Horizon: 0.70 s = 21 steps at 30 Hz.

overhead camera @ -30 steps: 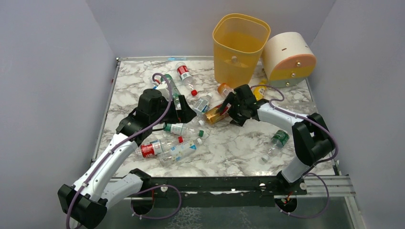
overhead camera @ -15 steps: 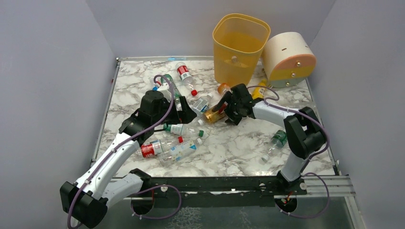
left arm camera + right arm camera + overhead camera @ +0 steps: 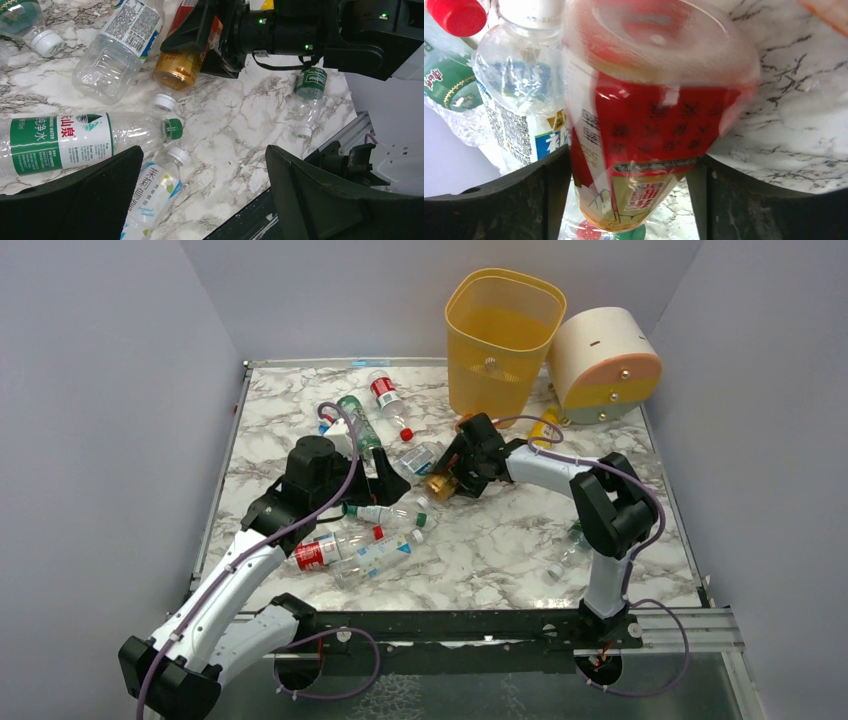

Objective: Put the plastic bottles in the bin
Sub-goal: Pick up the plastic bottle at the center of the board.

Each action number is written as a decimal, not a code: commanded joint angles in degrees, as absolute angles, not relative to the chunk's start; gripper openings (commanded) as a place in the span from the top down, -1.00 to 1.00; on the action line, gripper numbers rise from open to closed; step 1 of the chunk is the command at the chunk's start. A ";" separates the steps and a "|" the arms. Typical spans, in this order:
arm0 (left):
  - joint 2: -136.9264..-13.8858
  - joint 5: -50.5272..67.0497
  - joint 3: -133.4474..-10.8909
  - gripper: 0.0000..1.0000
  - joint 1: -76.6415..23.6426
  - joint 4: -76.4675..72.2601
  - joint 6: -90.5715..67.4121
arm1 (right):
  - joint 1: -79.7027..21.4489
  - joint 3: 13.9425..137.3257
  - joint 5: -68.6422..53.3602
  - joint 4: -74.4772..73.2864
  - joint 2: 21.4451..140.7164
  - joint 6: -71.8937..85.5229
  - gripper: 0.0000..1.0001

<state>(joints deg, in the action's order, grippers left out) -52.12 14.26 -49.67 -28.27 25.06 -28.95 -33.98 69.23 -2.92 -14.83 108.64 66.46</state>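
Observation:
Plastic bottles lie scattered on the marble table point(image 3: 500, 540). The yellow-orange bin point(image 3: 505, 340) stands upright at the back. My right gripper point(image 3: 455, 472) is shut on an amber bottle with a red label point(image 3: 649, 115), which lies on the table; both fingers press its sides. From the left wrist view the same amber bottle point(image 3: 180, 75) sticks out of the black jaws. My left gripper point(image 3: 205, 195) hangs open over a green-capped bottle point(image 3: 90, 137) and a white-capped tea bottle point(image 3: 155, 185), holding nothing.
A cream-and-peach cylinder point(image 3: 603, 365) sits right of the bin. Next to the amber bottle lies a clear bottle point(image 3: 519, 100). More bottles lie at the back left point(image 3: 385, 395), and a red-labelled bottle point(image 3: 325, 552) lies in front. A green-labelled one point(image 3: 308, 95) lies near the right arm.
My right gripper has slid left along the amber bottle and its jaws have closed in on it. The left gripper has drifted slightly left and stays open.

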 commanded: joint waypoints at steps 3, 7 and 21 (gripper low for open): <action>-49.85 16.12 -48.34 -0.98 -28.56 24.86 -27.83 | -34.88 65.90 3.03 -17.22 104.64 65.91 -0.19; -49.53 16.49 -48.25 -0.98 -28.56 25.35 -27.46 | -34.98 64.14 4.92 -18.16 100.80 64.16 0.09; -54.66 16.11 -50.83 -0.98 -28.58 21.93 -28.11 | -35.07 66.21 8.43 -24.41 79.34 49.32 0.15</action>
<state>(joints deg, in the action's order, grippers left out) -51.70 15.14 -48.73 -28.27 25.56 -28.08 -34.81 64.16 5.76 -22.59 84.86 56.05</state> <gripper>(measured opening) 0.991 0.566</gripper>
